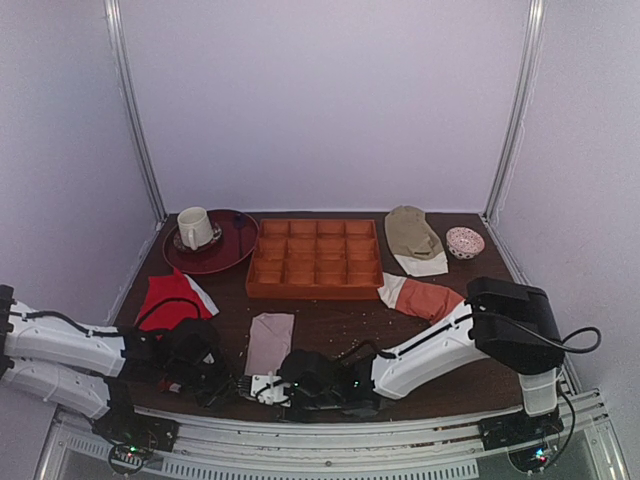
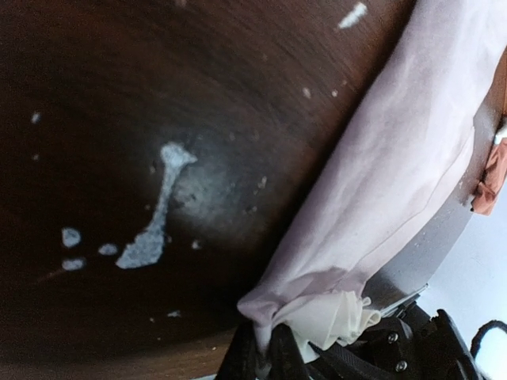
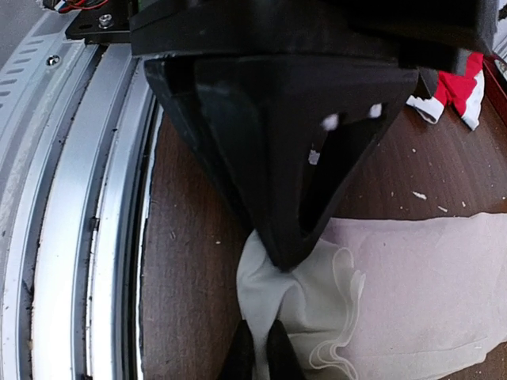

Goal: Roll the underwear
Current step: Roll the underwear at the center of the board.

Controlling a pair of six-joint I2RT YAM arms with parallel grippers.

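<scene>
The underwear (image 1: 270,342) is a pinkish-beige folded strip lying lengthwise near the table's front middle. Its white waistband end is nearest the arms. My left gripper (image 1: 232,385) is shut on the bunched near corner, which shows between its dark fingers in the left wrist view (image 2: 264,348), with the underwear (image 2: 396,158) stretching away to the upper right. My right gripper (image 1: 268,388) is shut on the white waistband (image 3: 305,305), pinched between its fingers (image 3: 259,348). The left gripper's black body (image 3: 293,119) looms just opposite it.
An orange compartment tray (image 1: 312,292) stands behind the underwear. A dark red plate (image 1: 235,250) with a cup (image 1: 195,227) is back left. A red garment (image 1: 172,297) lies left, an orange-rust garment (image 1: 425,297) right, an olive garment (image 1: 412,235) and small bowl (image 1: 464,242) back right. A metal rail (image 3: 71,237) edges the front.
</scene>
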